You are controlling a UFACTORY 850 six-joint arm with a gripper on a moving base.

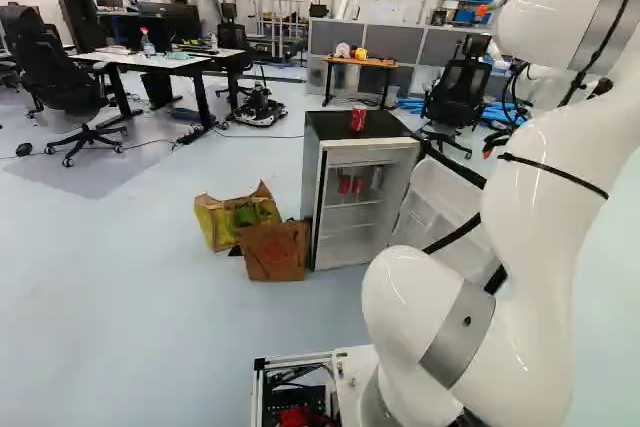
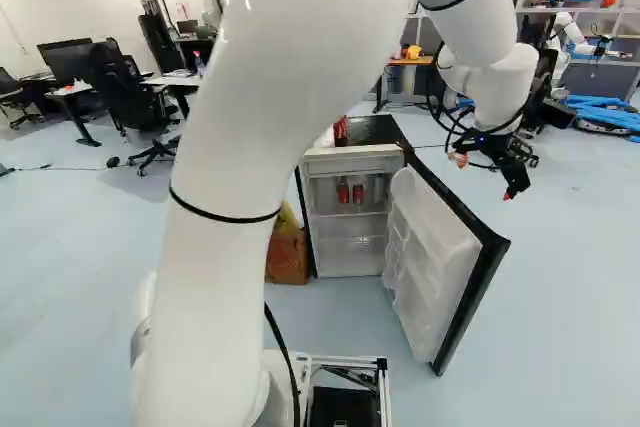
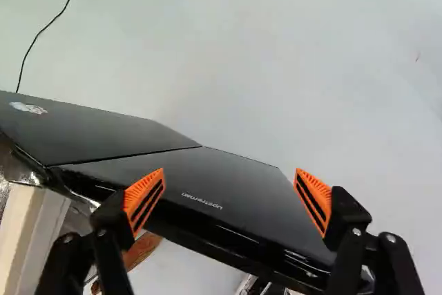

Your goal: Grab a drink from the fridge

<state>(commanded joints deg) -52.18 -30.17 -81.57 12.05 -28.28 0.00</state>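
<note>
In the right base view my gripper (image 2: 510,183) hangs right of the fridge, higher than its swung-out door (image 2: 440,257). Seen from the wrist, the gripper (image 3: 229,202) is open, its orange pads wide apart with nothing gripped; the door's dark outer face (image 3: 221,177) lies below and ahead of them. The small fridge (image 1: 312,197) has a white interior and a black top. Two red cans (image 2: 343,192) (image 2: 358,194) stand side by side on its upper shelf, beside clear containers (image 1: 377,178). Another red can (image 1: 358,119) stands on the fridge top.
A yellow bag (image 1: 215,225) and a brown paper bag (image 1: 275,251) stand against the fridge's side. Desks (image 1: 150,60) and office chairs (image 1: 60,82) are farther back. An orange-topped table (image 1: 375,62) stands behind the fridge. Another robot (image 2: 575,32) stands at the far right.
</note>
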